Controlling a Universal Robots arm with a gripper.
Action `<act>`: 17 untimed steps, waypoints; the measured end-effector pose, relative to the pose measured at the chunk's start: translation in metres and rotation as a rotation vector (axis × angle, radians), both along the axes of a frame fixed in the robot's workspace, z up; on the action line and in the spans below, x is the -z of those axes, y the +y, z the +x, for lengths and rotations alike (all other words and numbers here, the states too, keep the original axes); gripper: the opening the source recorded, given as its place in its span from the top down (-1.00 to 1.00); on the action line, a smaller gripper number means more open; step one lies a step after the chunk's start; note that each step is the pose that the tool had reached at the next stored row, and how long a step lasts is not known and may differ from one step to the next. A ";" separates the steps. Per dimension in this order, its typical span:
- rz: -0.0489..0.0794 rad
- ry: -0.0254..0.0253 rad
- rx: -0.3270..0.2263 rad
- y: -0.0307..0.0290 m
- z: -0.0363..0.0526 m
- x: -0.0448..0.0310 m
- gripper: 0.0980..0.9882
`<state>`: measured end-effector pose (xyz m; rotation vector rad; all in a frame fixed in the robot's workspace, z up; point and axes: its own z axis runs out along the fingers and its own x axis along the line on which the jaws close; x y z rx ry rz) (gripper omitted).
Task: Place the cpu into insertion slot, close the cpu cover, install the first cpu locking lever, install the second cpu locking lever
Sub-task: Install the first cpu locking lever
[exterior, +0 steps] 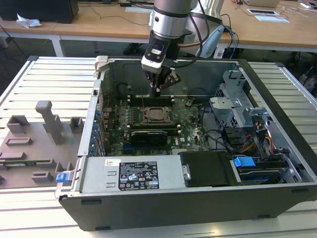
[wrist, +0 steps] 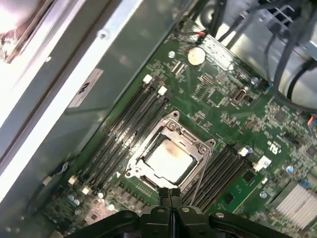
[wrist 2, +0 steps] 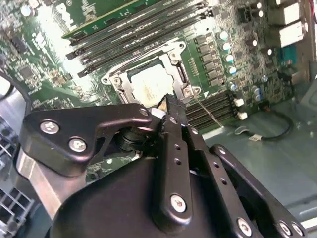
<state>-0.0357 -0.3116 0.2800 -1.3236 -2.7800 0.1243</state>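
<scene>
Arm upright; gripper (exterior: 162,85) pointing down, fingers closed on nothing, near a corner of the insertion slot (wrist: 131,172); cpu (wrist: 168,159) flat, square, top upward, framed by cpu cover (wrist: 187,139)

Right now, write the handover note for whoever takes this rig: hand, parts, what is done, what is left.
Hand: shut, with nothing visibly held, and its tips are close to the edge of the insertion slot.
Cpu: seated in the insertion slot, with its metal top showing.
Cpu cover: down over the cpu, framing it.
Done: the cpu is placed and the cover is closed.
Left: the two locking levers. One wire lever lies along the slot's side next to a bank of memory slots. Whether either lever is latched cannot be told.
</scene>
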 end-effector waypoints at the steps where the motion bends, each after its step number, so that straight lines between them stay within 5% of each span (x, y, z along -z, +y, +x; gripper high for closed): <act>1: 0.000 0.0000 -0.017 0.0000 0.0000 0.0000 0.98; 8: 0.002 -0.0001 -0.264 0.0000 0.0000 -0.0001 0.98; 11: 0.040 -0.0057 -0.339 0.0000 0.0001 0.0000 0.98; 13: 0.054 -0.0074 -0.368 0.0000 0.0000 0.0000 0.98; 17: 0.056 -0.0046 -0.472 0.0000 0.0001 0.0000 0.98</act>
